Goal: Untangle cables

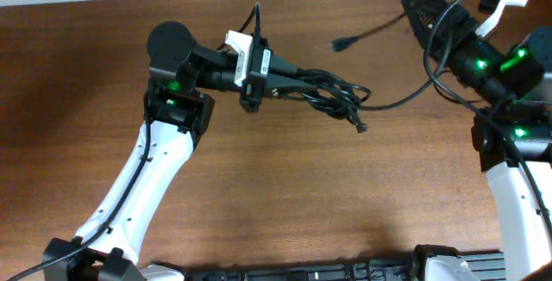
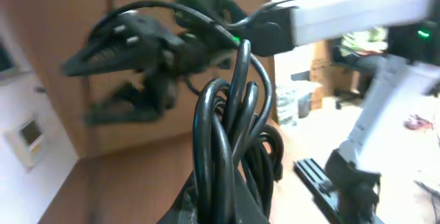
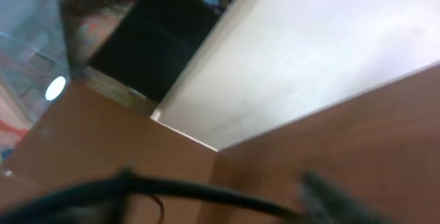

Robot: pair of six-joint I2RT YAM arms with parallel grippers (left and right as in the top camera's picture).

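Note:
A bundle of thin black cables hangs looped from my left gripper, which is shut on it above the table's middle. In the left wrist view the loops rise out of the jaws. One cable runs right toward my right gripper at the back right, and its plug end sticks out to the left. In the left wrist view the right gripper's fingers are apart, with the cable draped over them. The right wrist view shows that cable, blurred, crossing between the fingers.
The brown wooden table has its back edge against a white wall. A loose plug dangles below the bundle. Thicker black wires loop over the right arm. The arm bases stand at the front edge.

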